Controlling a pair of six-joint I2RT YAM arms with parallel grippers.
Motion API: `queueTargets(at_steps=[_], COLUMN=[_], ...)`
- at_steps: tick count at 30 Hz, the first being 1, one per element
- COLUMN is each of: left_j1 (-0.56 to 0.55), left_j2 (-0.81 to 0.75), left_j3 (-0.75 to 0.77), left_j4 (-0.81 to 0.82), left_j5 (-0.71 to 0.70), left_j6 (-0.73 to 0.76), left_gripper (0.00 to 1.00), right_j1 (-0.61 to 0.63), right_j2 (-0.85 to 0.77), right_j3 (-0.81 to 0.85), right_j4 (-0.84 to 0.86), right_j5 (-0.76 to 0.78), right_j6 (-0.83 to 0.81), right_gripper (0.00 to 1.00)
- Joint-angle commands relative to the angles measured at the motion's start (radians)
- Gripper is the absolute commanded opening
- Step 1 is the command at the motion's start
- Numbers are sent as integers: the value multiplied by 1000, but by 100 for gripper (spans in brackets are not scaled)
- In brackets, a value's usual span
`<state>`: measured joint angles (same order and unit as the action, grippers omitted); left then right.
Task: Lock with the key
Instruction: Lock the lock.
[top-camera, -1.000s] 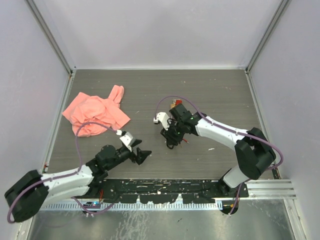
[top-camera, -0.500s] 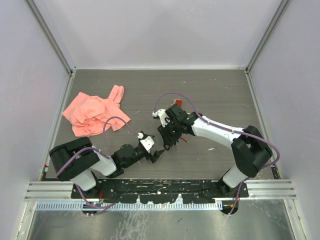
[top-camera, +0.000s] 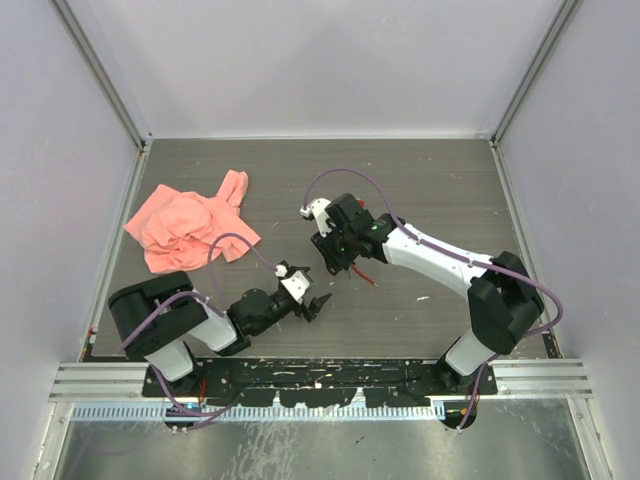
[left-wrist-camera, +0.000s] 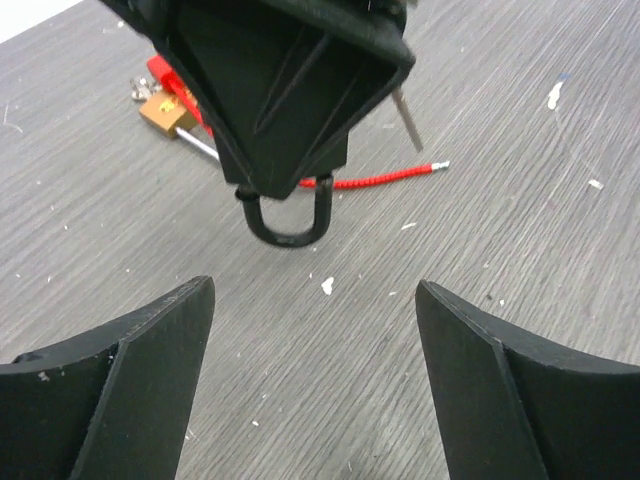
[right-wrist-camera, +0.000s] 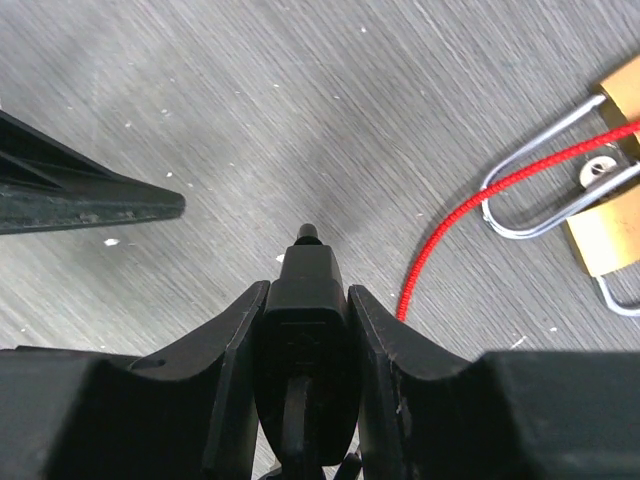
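Right fingers (right-wrist-camera: 225, 380) pinch the stiff, likely slippery small black boxy padlock (right-wrist-camera: 305, 320) by its body, the soundest hold; left fingers (left-wrist-camera: 120, 390) stand spread, lower frame.

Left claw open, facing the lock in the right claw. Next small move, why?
Probably ease the left claw forward to straddle the shackle of the black padlock: it pokes out below the right claw that grips it, roughly between the open fingers, untouched.

Brass rectangular padlock (right-wrist-camera: 612, 228) was cut off at the right frame edge. Black metal padlock (left-wrist-camera: 286, 237) showed its shackle, its body visible between the right gripper's fingers.
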<state>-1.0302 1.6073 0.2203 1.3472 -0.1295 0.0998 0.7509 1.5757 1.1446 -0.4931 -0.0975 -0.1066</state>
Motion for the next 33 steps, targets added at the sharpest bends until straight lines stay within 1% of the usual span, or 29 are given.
queueTargets(at_steps=[1,3,5,6,8,10,16,18,21,25,33], left_j1=[-4,-3,0,7,28,40,41,42,43,53,76], left_j2=[56,71,86,94,113,125,157,169,196,233,280], left_j3=[28,49,73,81,94,103,114,110,115,127,165], left_j4=[86,86,86,86,86,86,86,86,86,86,85], left_j5=[-68,-114,-152,-158,-149,-122,-53,-53,-70,-136,-128], left_j6=[44,76,109,112,92,75,54,50,45,43,6], left_gripper=[85,87,91,90,88,83,78,76,69,60,59], right_j1=[6,6,7,6,7,7,29,32,32,35,36], right_j2=[0,23,38,43,44,46,66,73,76,69,76], right_j3=[10,5,-2,-6,-17,-26,-34,-24,-9,-6,-18], right_j4=[73,81,90,94,109,118,128,119,105,90,101], right_j5=[84,99,114,120,120,121,145,136,115,104,59], right_j6=[21,64,107,131,161,178,199,209,221,228,249], right_gripper=[1,1,1,1,1,1,1,1,1,1,1])
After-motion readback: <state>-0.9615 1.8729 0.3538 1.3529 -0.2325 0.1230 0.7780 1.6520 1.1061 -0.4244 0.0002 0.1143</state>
